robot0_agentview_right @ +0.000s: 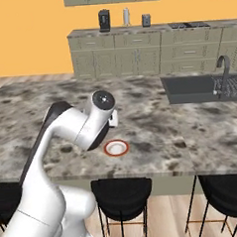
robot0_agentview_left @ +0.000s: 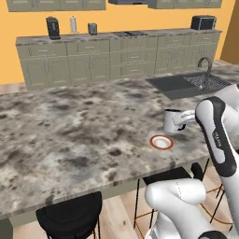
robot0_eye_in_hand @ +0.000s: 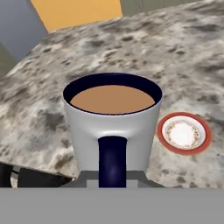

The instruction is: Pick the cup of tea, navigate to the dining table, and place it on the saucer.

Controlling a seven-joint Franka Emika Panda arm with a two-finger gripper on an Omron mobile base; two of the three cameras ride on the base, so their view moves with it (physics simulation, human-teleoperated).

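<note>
The arm reaches out over the dining table (robot0_agentview_left: 70, 135), a long granite-topped island with black stools (robot0_agentview_left: 70, 217) tucked beneath its near edge. The gripper (robot0_agentview_left: 179, 119) carries the cup of tea (robot0_agentview_left: 171, 120), held by its dark handle (robot0_eye_in_hand: 112, 159), which faces back toward the hand; the fingers themselves are hidden behind the cup, but the cup hangs off the counter with nothing else supporting it, so the jaws are judged to be closed on it. The cup is upright and filled with brown tea.

The saucer (robot0_agentview_left: 161, 142), white with a reddish-orange rim, lies bare on the granite near the table's front edge. The cup stands above and just beside the saucer, offset toward the front edge, not yet over it.

Step in hand, as judged: the carry is finished and placement is beginning. The next move calls for a short sideways shift to centre the cup over the saucer, then a level descent before release, keeping the cup upright to avoid spilling.
</note>
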